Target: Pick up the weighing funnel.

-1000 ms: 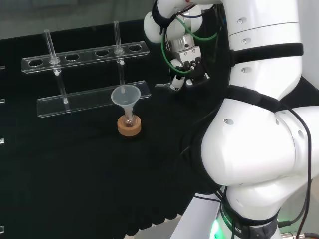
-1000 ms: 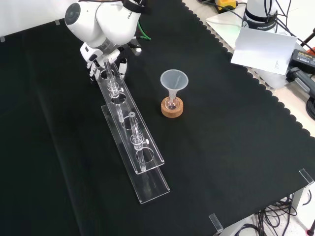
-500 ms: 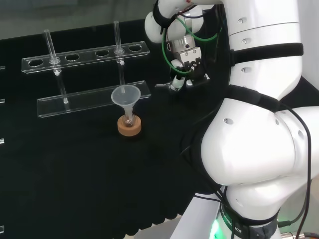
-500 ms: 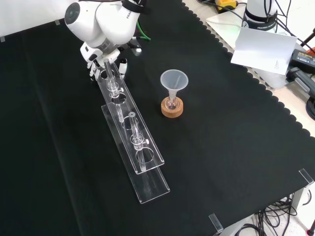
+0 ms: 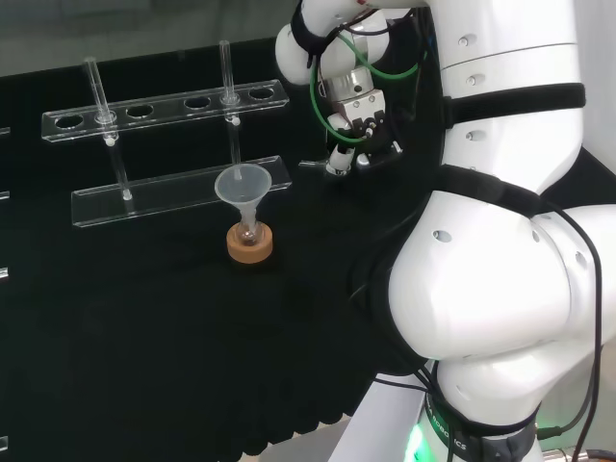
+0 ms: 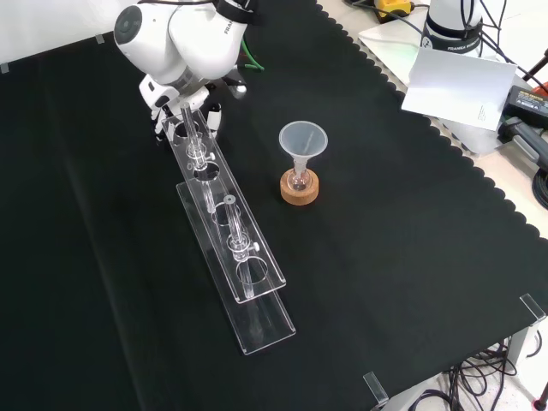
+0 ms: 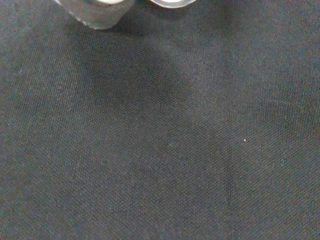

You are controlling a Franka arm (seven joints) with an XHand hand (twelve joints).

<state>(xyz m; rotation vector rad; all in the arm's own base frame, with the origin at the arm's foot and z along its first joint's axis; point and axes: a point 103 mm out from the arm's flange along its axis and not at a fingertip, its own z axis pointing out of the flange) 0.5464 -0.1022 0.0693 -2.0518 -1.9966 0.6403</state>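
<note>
In the head view my hand hangs over the cloth just right of the rack's near end, fingers curled downward. A small clear piece, the weighing funnel, juts out to the left from between the fingertips and sits a little above the cloth. In the front view the hand is at the top left, partly behind the rack's far end and under the arm's white link. The wrist view looks down on bare black cloth, with blurred pale parts of the hand at the picture's edge.
A clear two-tier test-tube rack holding upright tubes stands left of the hand in the head view. The big funnel stands in a small flask on a cork ring.
In the head view the hand has shifted a little left, and the clear piece at its fingertips has moved with it. The rack and the big funnel have not moved.
</note>
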